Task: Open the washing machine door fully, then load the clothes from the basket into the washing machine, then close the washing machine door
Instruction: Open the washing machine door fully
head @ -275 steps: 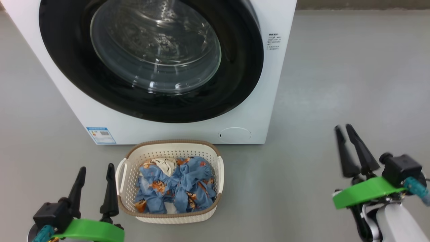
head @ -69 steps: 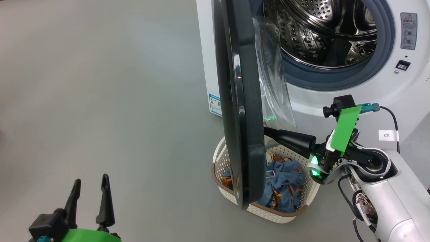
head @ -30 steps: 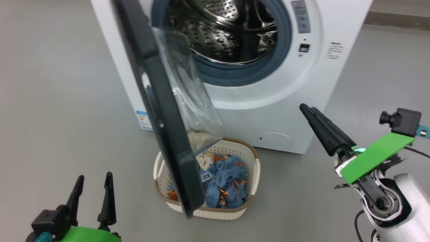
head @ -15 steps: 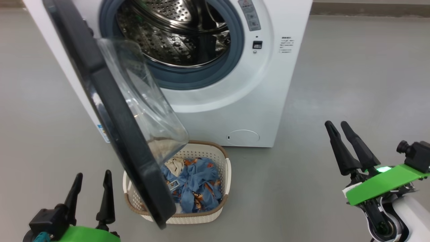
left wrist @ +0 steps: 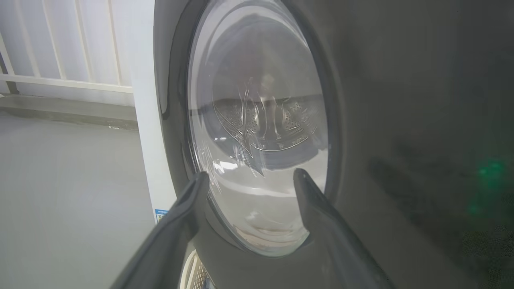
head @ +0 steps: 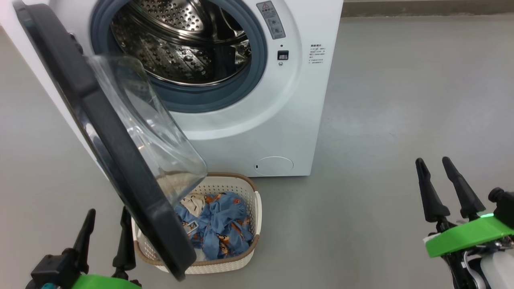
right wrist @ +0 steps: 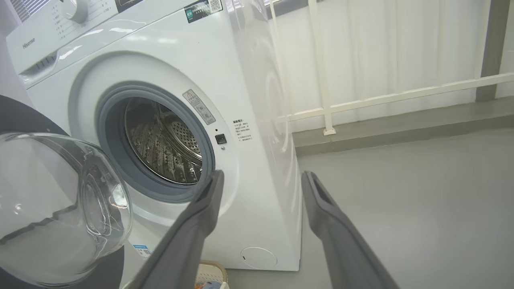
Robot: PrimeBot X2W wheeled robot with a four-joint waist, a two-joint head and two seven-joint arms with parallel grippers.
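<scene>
Black washing machine door [head: 120, 160] stands open, overhanging basket [head: 217, 265].
I see left gripper [head: 109, 210] and right gripper [head: 433, 159] spread wide, both empty; clothes [head: 219, 224] lie in the basket.

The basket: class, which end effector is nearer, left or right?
Left. The left end effector hovers just off the left side of the basket; the right end effector is far off to its right.

The basket [head: 225, 267] (clothes [head: 221, 228] in it) sits just before the washing machine [head: 249, 136], whose open door [head: 100, 128] hangs over its left side.
</scene>
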